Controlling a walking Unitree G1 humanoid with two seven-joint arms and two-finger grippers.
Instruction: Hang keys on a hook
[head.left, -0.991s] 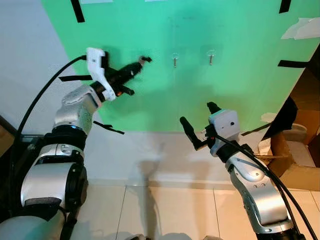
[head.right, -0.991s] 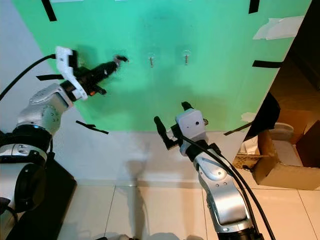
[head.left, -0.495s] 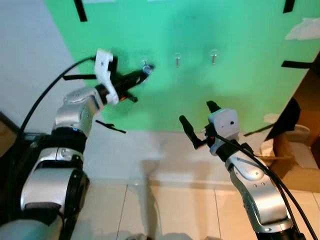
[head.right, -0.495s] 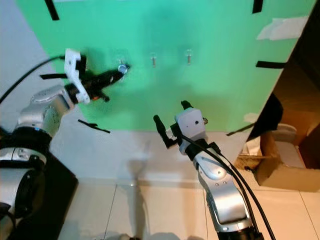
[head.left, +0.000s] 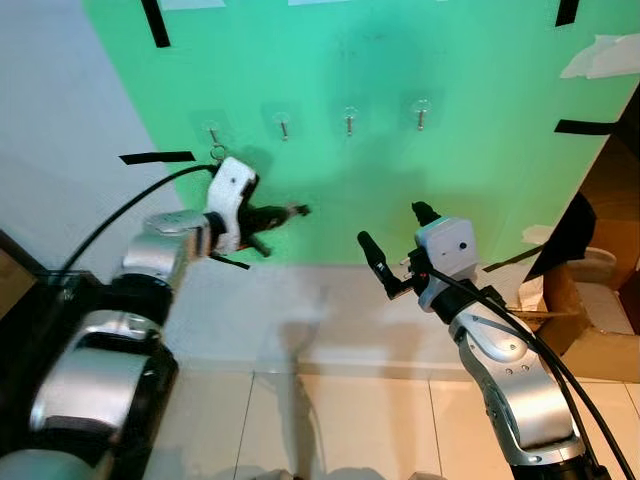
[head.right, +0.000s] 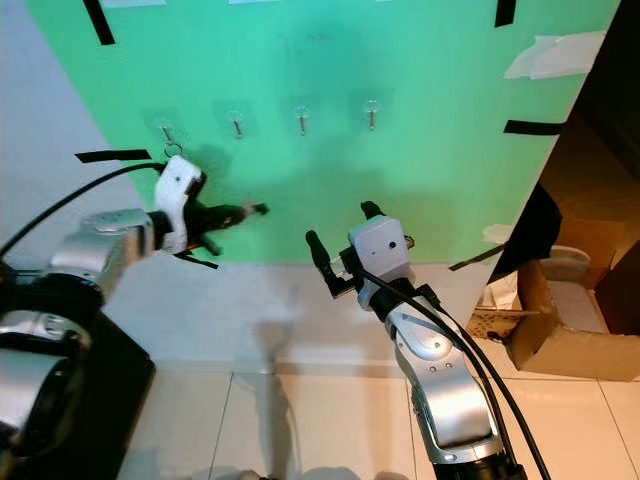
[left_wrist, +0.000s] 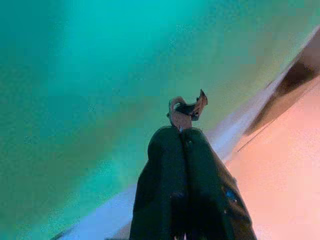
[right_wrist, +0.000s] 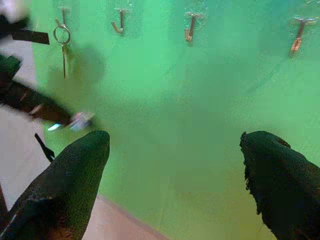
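Note:
Four small hooks sit in a row on the green wall sheet: the leftmost hook (head.left: 212, 133), a second hook (head.left: 282, 125), a third hook (head.left: 349, 120) and a fourth hook (head.left: 421, 113). A key ring (right_wrist: 62, 36) with a key hangs from the leftmost one. My left gripper (head.left: 290, 211) is below the second hook, off the wall, shut on a small metal key (left_wrist: 186, 110) that sticks out past its tips. My right gripper (head.left: 392, 226) hovers lower, under the third and fourth hooks, open and holding nothing.
Black tape strips (head.left: 157, 157) hold the green sheet (head.left: 470, 170) to the white wall. Cardboard boxes (head.left: 595, 335) stand on the floor at the right. A dark piece of furniture (head.left: 20, 300) is at my left. Pale tiles (head.left: 330, 420) lie below.
My left gripper has dropped from the second hook to well below the row and pulled back from the wall, still shut. The leftmost hook and its ring are now uncovered. The right arm has stayed put.

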